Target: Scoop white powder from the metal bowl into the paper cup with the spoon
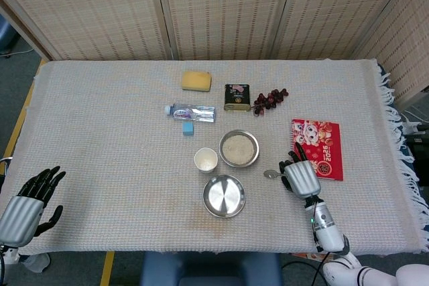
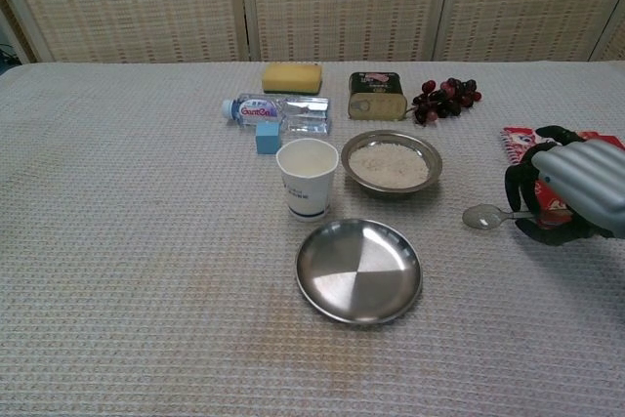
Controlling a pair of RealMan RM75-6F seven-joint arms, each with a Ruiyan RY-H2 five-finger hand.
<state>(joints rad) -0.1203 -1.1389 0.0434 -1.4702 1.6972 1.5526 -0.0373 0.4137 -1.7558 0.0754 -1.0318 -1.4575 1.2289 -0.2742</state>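
I am holding the spoon (image 2: pixel 485 216) in my right hand (image 2: pixel 571 192), fingers curling around the handle while the small shiny bowl end is sticking out toward the middle of the table. It is looking like thin stiff metal, light and a bit slick, so I am judging that a grip well back on the handle is suiting it, though it may be twisting between the pads once loaded. My left hand (image 1: pixel 30 202) is hovering above the near left edge of the cloth with its fingers spread and nothing in them.

The metal bowl (image 2: pixel 392 160) with the white powder (image 2: pixel 389 163) is sitting between my right hand and the paper cup (image 2: pixel 308 178), which is standing upright just beside the bowl. The powder is looking fine and loose, likely to be spilling off a tilted spoon. The cup is looking light and thin-walled, easy to be tipping if I am nudging its rim. In front of both, an empty steel plate (image 2: pixel 358 271) is lying flat and mirror-bright. The woven tablecloth (image 2: pixel 146 271) is looking coarse and grippy, so I am expecting the bowl to be staying put while I am digging in
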